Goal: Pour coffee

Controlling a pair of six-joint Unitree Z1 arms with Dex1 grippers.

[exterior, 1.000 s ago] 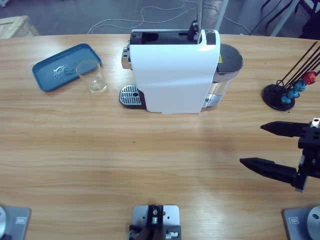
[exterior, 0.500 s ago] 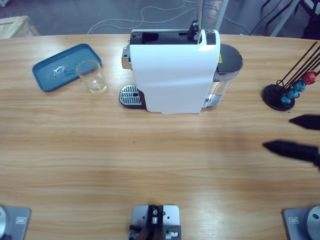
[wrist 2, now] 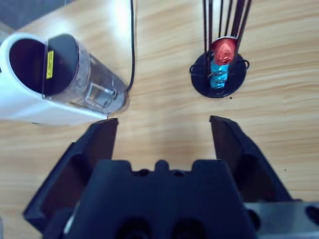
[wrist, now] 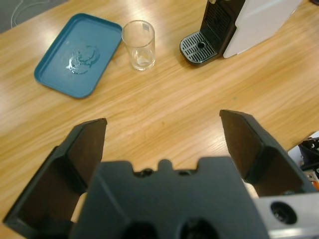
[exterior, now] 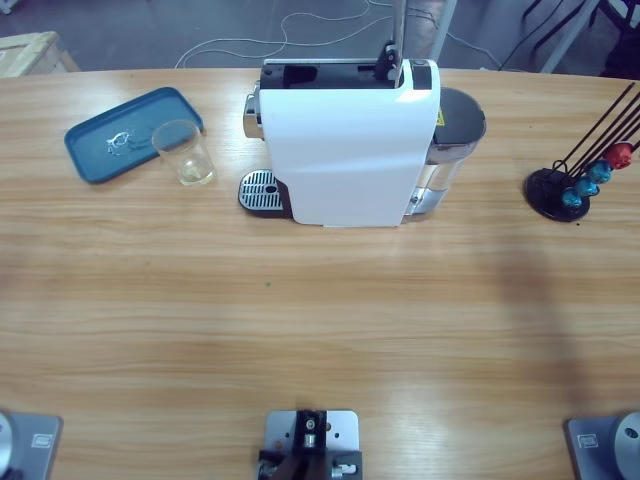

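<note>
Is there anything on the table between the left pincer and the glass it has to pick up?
Nothing visible. From the left pincer, only bare wooden table lies before the glass. The blue tray and the coffee machine's drip grate flank it.

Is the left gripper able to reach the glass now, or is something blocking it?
Probably yes. The left gripper is open and faces the glass over bare table; the blue tray and coffee machine stand to either side.
</note>
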